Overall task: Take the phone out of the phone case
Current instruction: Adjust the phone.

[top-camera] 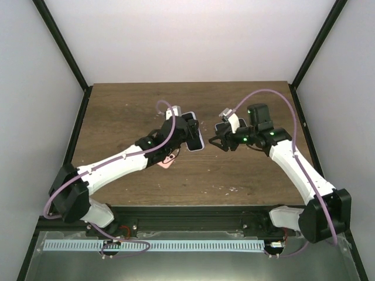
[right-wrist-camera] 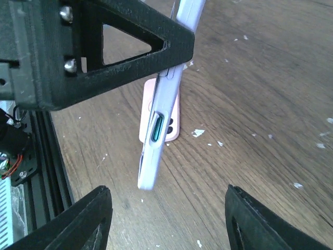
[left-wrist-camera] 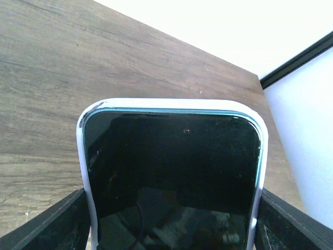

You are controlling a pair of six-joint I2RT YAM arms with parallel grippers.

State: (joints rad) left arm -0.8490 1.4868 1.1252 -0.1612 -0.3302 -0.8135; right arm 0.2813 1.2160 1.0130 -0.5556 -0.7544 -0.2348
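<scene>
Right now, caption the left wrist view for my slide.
Left gripper grips the phone, in its pale case, above the wooden table.

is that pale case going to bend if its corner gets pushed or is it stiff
Probably bends: the case is just a thin rim hugging the phone. Its matte side likely grips well, while the phone's glossy face looks slicker.

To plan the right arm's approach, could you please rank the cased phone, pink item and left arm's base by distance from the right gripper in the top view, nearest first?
From the right gripper:
1. cased phone, just to its left.
2. pink item, farther left, toward the near edge.
3. left arm's base, far left, near edge.
</scene>
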